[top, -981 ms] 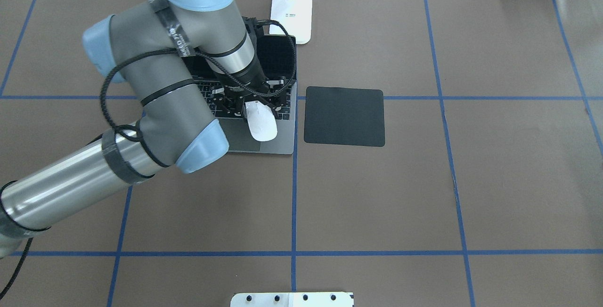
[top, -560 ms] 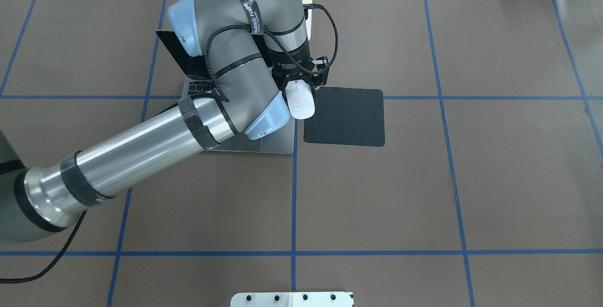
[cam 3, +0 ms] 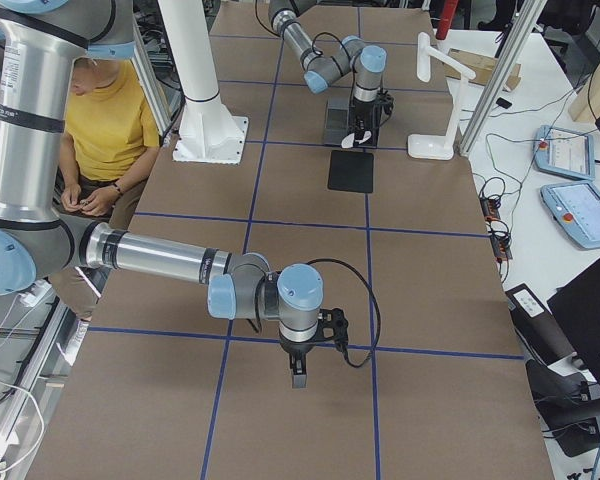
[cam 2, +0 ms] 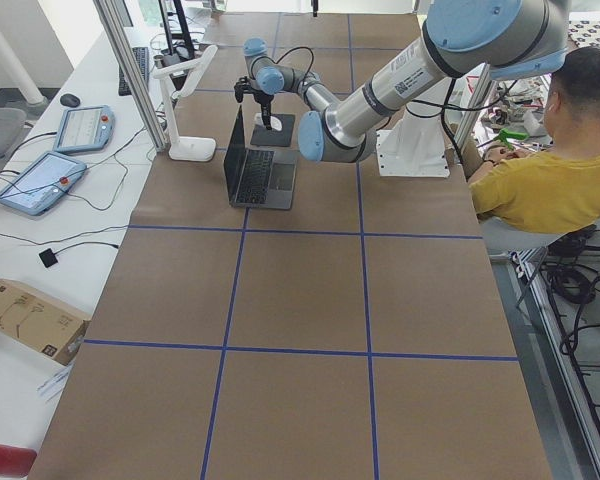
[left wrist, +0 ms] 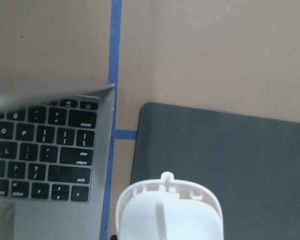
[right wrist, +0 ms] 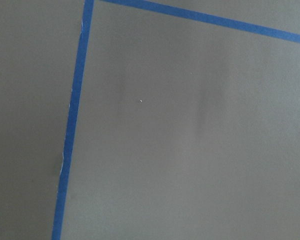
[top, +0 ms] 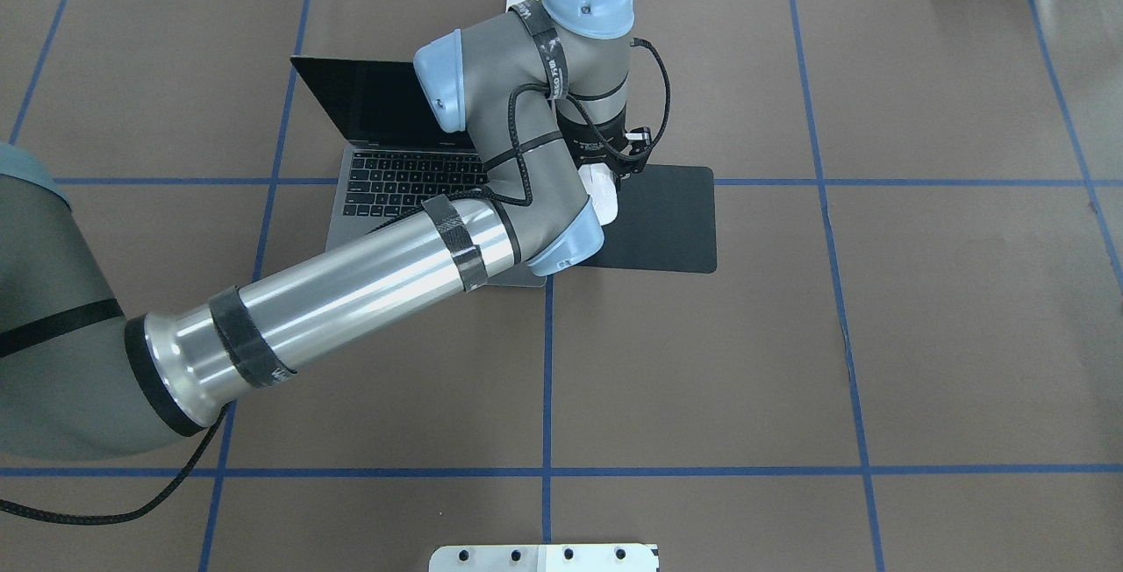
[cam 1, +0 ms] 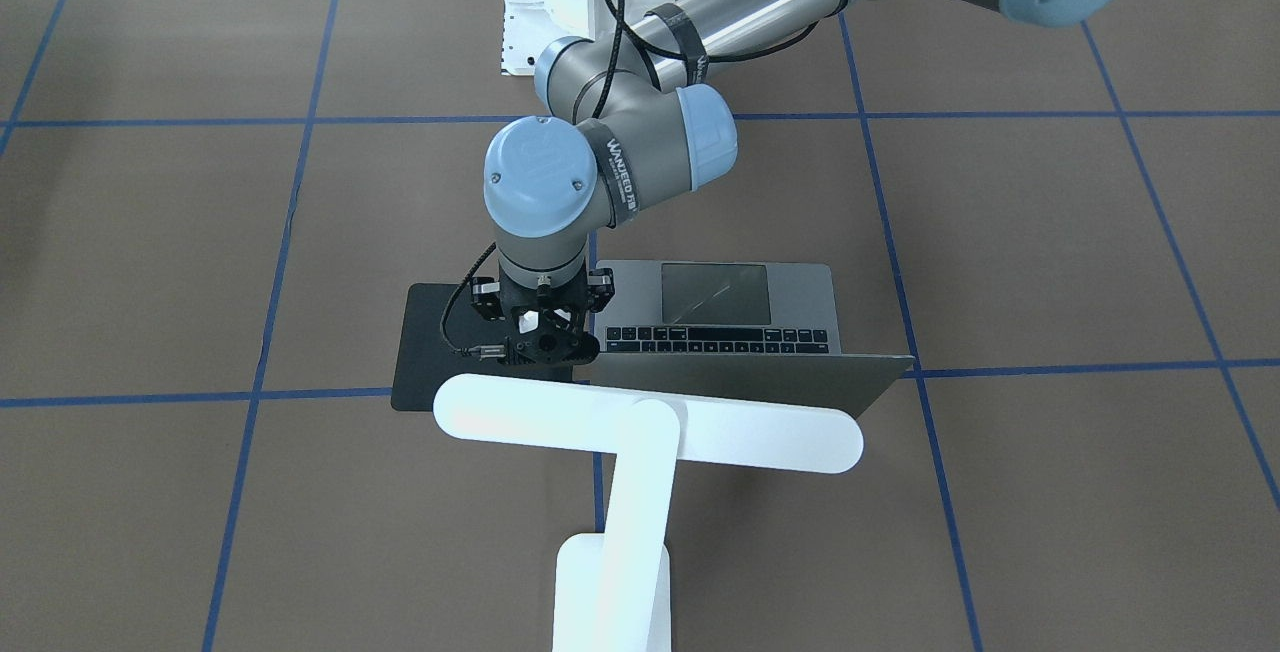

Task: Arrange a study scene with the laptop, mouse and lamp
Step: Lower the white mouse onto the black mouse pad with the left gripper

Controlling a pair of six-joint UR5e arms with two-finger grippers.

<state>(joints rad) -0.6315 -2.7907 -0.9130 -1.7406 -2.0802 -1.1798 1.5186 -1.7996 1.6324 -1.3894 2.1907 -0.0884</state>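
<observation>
Mouse (top: 607,195) mostly hidden beneath left fingers (cam 1: 542,346) clamping it above pad (top: 675,221); right fingers (cam 3: 298,378) distant, state unclear.

Bright, even overhead light fills every view; shadows are soft and faint. The lamp (cam 1: 650,422) blows out to flat white in the front view. In the left wrist view the mouse (left wrist: 167,215) and the laptop (left wrist: 45,155) lid blur.

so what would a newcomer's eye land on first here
The big left arm stretches across the table, its left gripper holding the mouse over the laptop-side edge of the black pad. Next comes the open laptop beside the pad. The white lamp stands beyond both, at the table's far edge.
</observation>
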